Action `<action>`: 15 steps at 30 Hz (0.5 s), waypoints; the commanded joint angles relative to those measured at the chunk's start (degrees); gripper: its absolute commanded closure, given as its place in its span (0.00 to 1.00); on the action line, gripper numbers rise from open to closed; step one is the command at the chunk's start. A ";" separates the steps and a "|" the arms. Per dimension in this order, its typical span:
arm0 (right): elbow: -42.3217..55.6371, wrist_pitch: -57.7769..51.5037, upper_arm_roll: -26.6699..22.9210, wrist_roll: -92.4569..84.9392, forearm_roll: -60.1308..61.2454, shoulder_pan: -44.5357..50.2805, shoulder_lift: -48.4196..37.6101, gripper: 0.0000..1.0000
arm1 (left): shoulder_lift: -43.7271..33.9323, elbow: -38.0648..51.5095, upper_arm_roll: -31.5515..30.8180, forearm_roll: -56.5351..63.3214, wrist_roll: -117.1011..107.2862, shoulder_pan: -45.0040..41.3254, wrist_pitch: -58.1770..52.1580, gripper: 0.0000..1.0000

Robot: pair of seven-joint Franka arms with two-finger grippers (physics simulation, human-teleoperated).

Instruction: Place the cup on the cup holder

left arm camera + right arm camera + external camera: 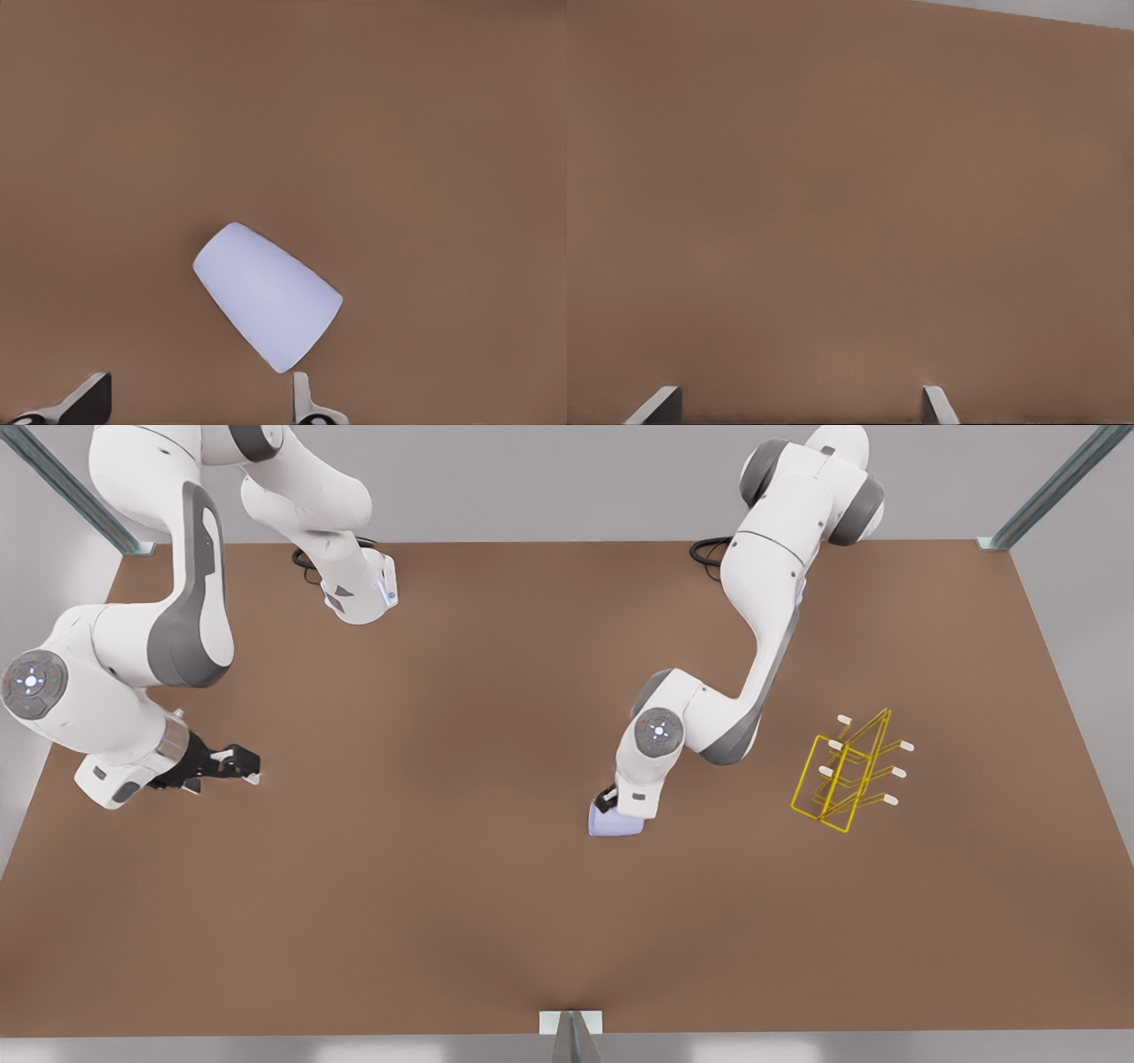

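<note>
The left hand (609,802) hovers over the cup (616,824), which lies on its side on the tabletop (496,850), fingers apart. Its rounded, tapered wall could roll or squirt out as they close. The right hand (232,763) waits, fingers apart, well away from the cup holder (846,775).

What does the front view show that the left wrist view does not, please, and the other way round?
Front view: the yellow cup holder standing apart on the front view's right, and the right gripper waiting open on the front view's left. Left wrist view: the left gripper's open fingertips short of the cup. Shared: cup and brown table.
</note>
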 commanded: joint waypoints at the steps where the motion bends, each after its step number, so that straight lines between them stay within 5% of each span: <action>1: 0.35 -3.13 0.02 10.04 -2.89 -0.31 0.39 0.00 | 0.29 -0.57 0.09 -1.33 -53.23 0.06 10.92 0.00; 15: 0.26 0.21 0.02 10.04 -2.54 -0.75 1.09 0.00 | 5.04 0.22 0.17 -3.18 -62.55 1.65 11.19 0.00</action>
